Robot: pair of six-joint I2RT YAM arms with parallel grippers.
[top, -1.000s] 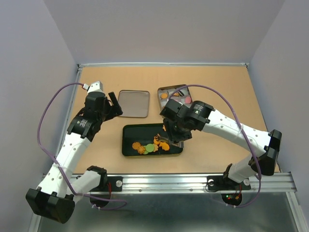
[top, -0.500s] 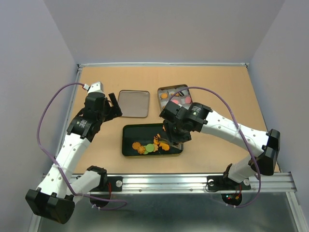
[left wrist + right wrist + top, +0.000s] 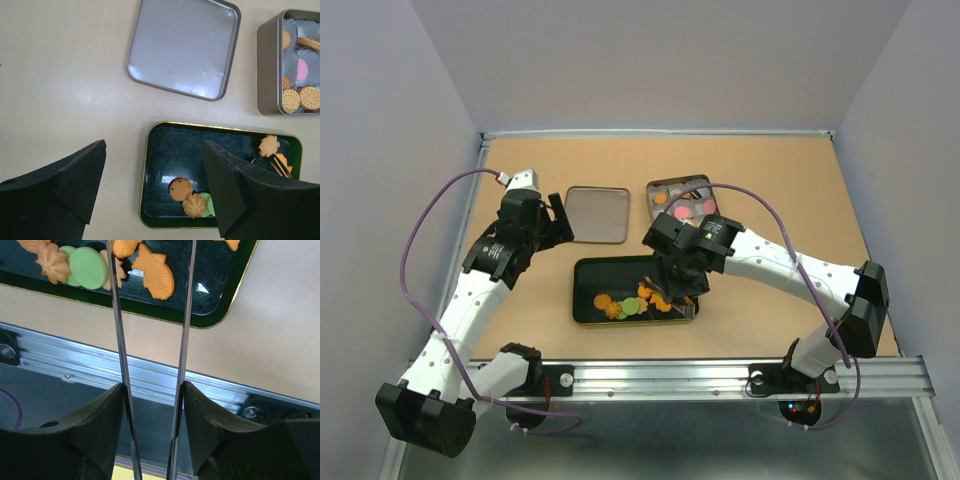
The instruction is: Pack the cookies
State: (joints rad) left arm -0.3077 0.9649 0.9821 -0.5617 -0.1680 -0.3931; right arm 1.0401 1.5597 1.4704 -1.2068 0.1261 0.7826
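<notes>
Several cookies lie in a dark green tray: a fish, a green round one, flower shapes and a brown round one. More cookies sit in paper cups in a grey tin. My right gripper is over the tray's right part, shut on thin metal tongs, whose arms stand apart above the cookies; the tongs' tips are cut off at the frame's top edge. My left gripper is open and empty, left of the tin lid; in the left wrist view it is above the tray's left end.
The tin's grey lid lies upside down left of the tin, behind the tray. The metal rail runs along the table's near edge just beyond the tray's rim. Walls close in the table on three sides.
My right gripper with the tongs has come down a little over the tray. The left arm has barely moved.
</notes>
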